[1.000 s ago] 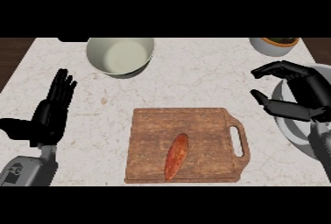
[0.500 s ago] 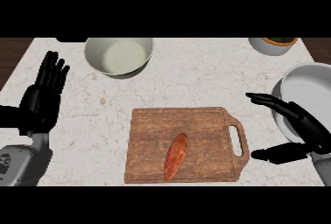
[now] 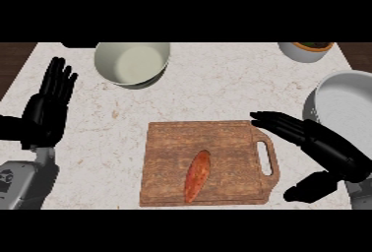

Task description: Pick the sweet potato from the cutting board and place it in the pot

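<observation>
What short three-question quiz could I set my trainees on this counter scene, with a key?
1. True or false: the sweet potato lies on the cutting board.
2. Which way does the board's handle point? A) to the robot's right. B) to the robot's left. C) to the counter's far edge.
3. Fill in: the right hand, beside that handle and holding nothing, is ___ (open or shut).
Key: 1 true; 2 A; 3 open.
</observation>
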`<state>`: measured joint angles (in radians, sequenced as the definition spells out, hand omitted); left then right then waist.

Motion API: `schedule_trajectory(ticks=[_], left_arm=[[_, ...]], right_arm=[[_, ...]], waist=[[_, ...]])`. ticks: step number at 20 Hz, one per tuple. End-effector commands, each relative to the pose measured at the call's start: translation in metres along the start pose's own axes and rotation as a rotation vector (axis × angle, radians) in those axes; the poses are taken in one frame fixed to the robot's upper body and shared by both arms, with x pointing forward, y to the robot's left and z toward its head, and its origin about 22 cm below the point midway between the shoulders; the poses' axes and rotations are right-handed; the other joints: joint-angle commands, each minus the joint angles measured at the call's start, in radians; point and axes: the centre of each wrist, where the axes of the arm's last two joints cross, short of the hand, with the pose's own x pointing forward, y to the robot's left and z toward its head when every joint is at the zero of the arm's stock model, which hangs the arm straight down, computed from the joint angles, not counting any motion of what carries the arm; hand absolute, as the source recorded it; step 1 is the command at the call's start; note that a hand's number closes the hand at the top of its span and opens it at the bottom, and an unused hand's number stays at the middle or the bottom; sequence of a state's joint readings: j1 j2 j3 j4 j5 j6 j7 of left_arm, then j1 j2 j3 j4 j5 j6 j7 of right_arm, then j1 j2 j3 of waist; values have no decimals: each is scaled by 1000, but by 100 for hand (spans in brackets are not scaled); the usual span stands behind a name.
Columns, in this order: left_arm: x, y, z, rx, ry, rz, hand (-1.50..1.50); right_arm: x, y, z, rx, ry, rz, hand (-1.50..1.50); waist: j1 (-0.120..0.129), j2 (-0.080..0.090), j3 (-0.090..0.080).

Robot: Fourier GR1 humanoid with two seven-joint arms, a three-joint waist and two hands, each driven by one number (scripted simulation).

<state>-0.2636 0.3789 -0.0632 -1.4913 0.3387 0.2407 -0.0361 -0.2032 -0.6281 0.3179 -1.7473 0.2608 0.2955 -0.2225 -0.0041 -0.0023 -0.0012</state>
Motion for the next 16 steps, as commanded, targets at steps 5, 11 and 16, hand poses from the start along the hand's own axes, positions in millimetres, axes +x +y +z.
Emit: schedule_trajectory(ticks=[5,11,16], left_arm=[[11,5,-1,2,2,-9,0],[4,-5,7,6,-4,4,0],[6,-2,2,-9,6,-10,0]], right_arm=[[46,41,-35,131,127,49,-150],[42,55,-52,206,196,38,-150],[46,93,-51,212,187,29,-150]], waist=[[6,1,1],[7,2,1],[4,2,1]])
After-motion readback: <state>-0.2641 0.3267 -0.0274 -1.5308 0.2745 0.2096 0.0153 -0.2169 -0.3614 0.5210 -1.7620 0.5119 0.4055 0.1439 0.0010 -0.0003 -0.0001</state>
